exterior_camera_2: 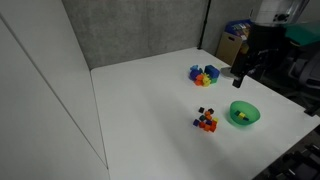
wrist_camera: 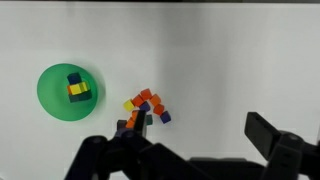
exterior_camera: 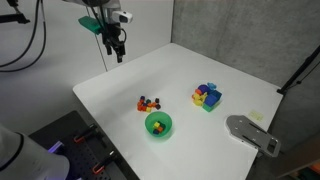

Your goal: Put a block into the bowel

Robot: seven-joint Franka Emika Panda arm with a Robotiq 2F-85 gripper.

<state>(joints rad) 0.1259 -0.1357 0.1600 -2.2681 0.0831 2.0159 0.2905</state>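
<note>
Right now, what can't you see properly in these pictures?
1. Blocks in the green bowl: too small to count in both exterior views.
2. Loose block pile: wrist view, its lower edge is covered by the gripper.
3. Grey object: exterior view, too blurry to identify.

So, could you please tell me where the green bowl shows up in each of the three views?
Exterior view: the green bowl sits low in the middle of the picture.
Exterior view: the bowl is at the right, about mid-height.
Wrist view: the bowl is at the left.
Shared landmark: the small pile of loose blocks, close beside the bowl in all three.
</note>
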